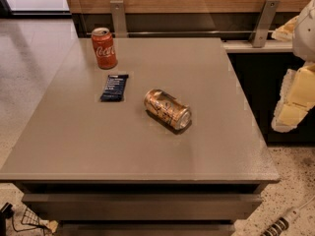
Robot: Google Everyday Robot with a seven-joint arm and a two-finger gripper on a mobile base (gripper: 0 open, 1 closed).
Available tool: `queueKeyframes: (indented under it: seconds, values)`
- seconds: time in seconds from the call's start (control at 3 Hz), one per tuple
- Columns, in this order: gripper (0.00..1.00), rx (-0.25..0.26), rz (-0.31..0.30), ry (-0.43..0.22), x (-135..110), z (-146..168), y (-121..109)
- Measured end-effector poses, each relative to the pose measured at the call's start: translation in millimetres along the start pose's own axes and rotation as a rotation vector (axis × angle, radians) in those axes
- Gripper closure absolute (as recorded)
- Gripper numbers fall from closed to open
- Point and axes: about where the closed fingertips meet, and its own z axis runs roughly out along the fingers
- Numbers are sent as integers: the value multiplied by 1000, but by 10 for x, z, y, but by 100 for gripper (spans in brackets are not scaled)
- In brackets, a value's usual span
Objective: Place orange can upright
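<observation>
Copper-orange soda can on its side on the grey desk, gripper off to the right.

The shiny copper-orange soda can [167,109] lies tipped over near the middle of the flat grey desk [74,146], one silver end facing the front right corner. Just to its left, apart from it, a dark blue snack bar wrapper [114,87] lies flat. Behind the wrapper, a red Coca-Cola can with white script [104,48] stands upright near the back left. Nothing lies between the orange can and the desk's right edge. The cream-coloured gripper [290,113] hangs beyond that edge, well apart from the can and touching nothing on the desk. It is open.
</observation>
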Motion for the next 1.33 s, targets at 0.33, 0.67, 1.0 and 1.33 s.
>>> queueKeyframes:
  seconds: [0.33,0.67,1.0,1.33]
  values:
    - [0,2,1,-1,-6,-3,-3]
    - [0,-14,44,4,-181,31,-63]
    - [0,-55,128,7,-582,144,-143]
    - [0,-91,225,15,-959,329,-265]
